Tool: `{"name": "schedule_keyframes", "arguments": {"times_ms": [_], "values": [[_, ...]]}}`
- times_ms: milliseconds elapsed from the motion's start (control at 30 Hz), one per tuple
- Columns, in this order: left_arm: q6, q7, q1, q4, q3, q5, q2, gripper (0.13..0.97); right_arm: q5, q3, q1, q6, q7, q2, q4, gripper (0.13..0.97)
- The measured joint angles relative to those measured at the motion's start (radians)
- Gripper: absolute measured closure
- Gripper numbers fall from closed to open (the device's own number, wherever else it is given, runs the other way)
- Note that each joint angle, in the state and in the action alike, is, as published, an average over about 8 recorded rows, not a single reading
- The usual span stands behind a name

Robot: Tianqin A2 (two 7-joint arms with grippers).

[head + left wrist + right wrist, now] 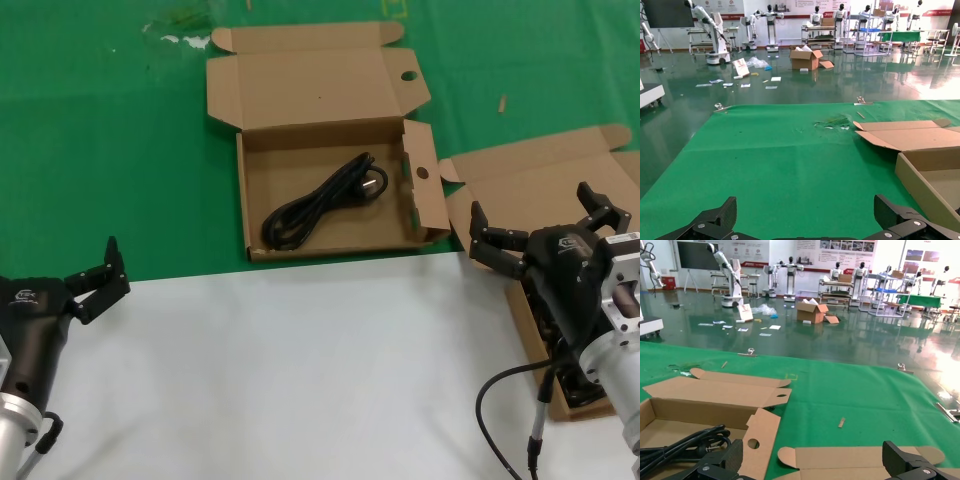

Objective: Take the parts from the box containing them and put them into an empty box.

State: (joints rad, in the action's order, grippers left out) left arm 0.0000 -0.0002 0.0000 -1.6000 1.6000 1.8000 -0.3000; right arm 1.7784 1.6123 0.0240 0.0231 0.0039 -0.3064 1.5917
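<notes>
One black power cable (320, 200) lies coiled inside the wide cardboard box (330, 250) with round finger holes, its lid folded back. It shows again as the cable (685, 445) in the right wrist view, behind the box's side flap (757, 440). The angled box (540, 180) sits at the right, seen only in part. My right gripper (532, 205) hangs open over it and hides most of its inside; something dark (575, 385) shows within. From the right wrist, the gripper (815, 455) holds nothing, with the angled box's lid (855, 460) below. My left gripper (100, 272) rests open and unloaded at the near left.
A white surface (300, 370) covers the near half of the table; a green mat (100, 130) lies beyond. Small scraps (503, 102) and a clear wrapper (180, 38) lie on the mat. The right arm's own cable (500, 390) loops over the white surface.
</notes>
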Motion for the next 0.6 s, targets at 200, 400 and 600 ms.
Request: {"name": "schedule_keyframes", "arguments": {"times_ms": [200,400,600], "values": [[0.0,0.0,0.0,0.0,0.0,0.0,0.0,0.132,0.0,0.0,0.0,0.0,0.0,0.0,0.0,0.129],[0.0,0.0,0.0,0.0,0.0,0.0,0.0,0.132,0.0,0.0,0.0,0.0,0.0,0.0,0.0,0.129],[0.0,0.0,0.0,0.0,0.0,0.0,0.0,0.132,0.0,0.0,0.0,0.0,0.0,0.0,0.0,0.129]]}}
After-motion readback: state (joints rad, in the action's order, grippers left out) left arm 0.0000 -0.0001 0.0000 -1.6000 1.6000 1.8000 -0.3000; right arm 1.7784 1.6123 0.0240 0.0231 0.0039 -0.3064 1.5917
